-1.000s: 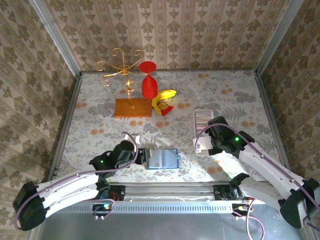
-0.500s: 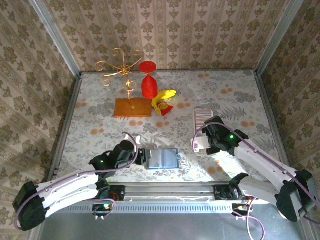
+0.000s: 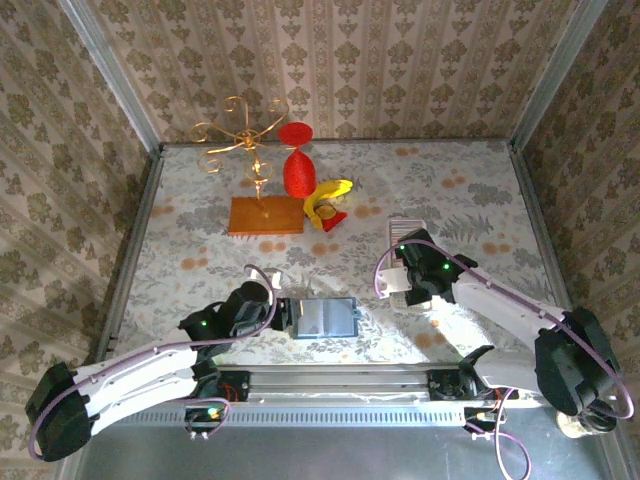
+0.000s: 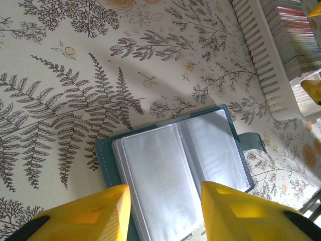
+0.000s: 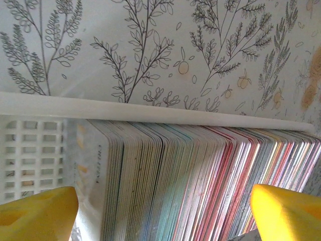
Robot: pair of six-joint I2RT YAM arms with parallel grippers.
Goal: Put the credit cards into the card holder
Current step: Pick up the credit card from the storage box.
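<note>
Credit cards [image 5: 200, 186] packed on edge in white slotted tray [image 5: 150, 108], R side of desk [image 4: 60, 75]; none in card holder yet.
We see the R end effector [image 5: 164, 196] close above the stack, fingers spread wide w/ cards between them, gripping nothing. We'd judge it's lining up to pinch one card out. The teal card holder [image 4: 175, 165] lies open near the desk's front edge, just left of the tray, clear sleeves [image 4: 150, 175] facing up so a card can slide in. L end effector [image 4: 163, 193] sits at its edge, fingers part-closed. We can't tell if it's clamping the cover or just hovering; prob. there to steady it.
</note>
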